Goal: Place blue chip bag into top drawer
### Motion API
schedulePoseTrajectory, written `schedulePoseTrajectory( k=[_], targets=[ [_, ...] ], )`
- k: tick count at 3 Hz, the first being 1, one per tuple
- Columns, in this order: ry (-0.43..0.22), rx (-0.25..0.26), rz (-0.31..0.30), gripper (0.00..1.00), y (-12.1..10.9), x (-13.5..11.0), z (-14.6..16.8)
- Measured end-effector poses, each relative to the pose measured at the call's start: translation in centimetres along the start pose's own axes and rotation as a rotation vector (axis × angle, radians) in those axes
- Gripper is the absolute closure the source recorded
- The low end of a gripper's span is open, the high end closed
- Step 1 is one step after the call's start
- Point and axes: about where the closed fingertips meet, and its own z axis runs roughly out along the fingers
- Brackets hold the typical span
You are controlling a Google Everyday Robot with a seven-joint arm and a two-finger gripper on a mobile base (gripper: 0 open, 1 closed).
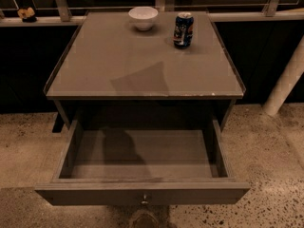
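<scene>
The top drawer [142, 193] of the table is pulled wide open toward me. Its flat front panel has a small metal knob [144, 199] at the centre, and nothing lies on its floor [161, 151]. The blue chip bag is out of view. My gripper is out of view too. Only dark shadows fall on the tabletop [142, 80] and on the left part of the drawer floor.
A white bowl [143, 17] and an upright blue soda can [183, 30] stand at the back of the tabletop. A railing runs behind the table, and a pale post [285, 82] leans at the right. Speckled floor surrounds the table.
</scene>
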Motion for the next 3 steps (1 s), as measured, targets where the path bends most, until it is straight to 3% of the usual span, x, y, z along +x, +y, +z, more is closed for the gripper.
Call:
schedulePoseTrajectory(
  k=[1, 2, 3],
  targets=[
    [0.015, -0.001, 0.010, 1.00, 0.6, 0.6, -1.7],
    [0.016, -0.052, 0.036, 1.00, 3.4, 0.8, -3.7],
    [-0.021, -0.157, 0.089, 1.00, 7.8, 0.2, -3.9]
  ],
)
